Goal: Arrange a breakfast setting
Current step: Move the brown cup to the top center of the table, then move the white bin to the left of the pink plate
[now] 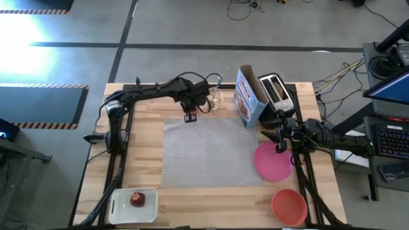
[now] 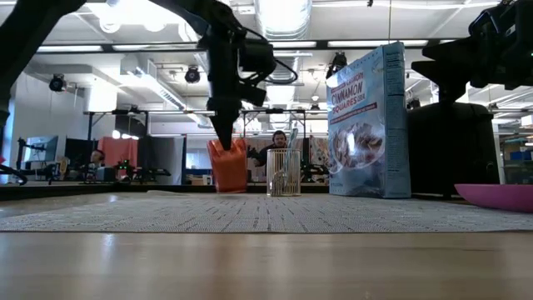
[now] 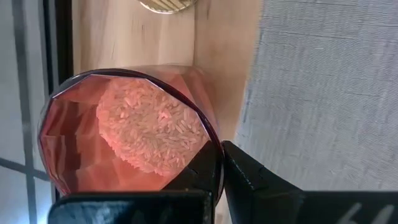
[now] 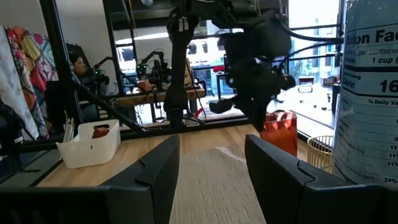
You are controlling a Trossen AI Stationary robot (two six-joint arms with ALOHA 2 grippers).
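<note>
Cup: the small orange cup (image 3: 124, 134) is held by the left gripper (image 2: 226, 137) on its rim, at the far edge of the grey translucent mat (image 1: 214, 153), a little left of the middle. From the low view I cannot tell if its base touches the table or hangs just above.
Left gripper: its fingers are pressed together on the cup wall, one inside and one outside.
Step in hand: I judge the cup is being set down on the bare wood just beyond the mat.
How to do it well: keep the cup upright, bring it low over the bare wood beyond the mat, set the base flat, and only then let the fingers part, so nothing spills.
Cup content: pale grains like rice or cereal lie in it.
Right gripper: the right gripper (image 4: 208, 168) waits at the right side, above the round pink plate (image 1: 273, 161), with fingers apart and nothing between them.
Bowl: the orange-red bowl (image 1: 289, 206) stands near right, apparently with nothing in it.
Tray: the white tray (image 1: 121, 207) at near left holds the red apple (image 1: 137, 199).
Wire holder: the wire holder (image 2: 283, 172) stands far, just beside the cereal box (image 1: 249, 97); its content is not clear.
Toaster: the toaster (image 1: 276, 91) is at far right.
</note>
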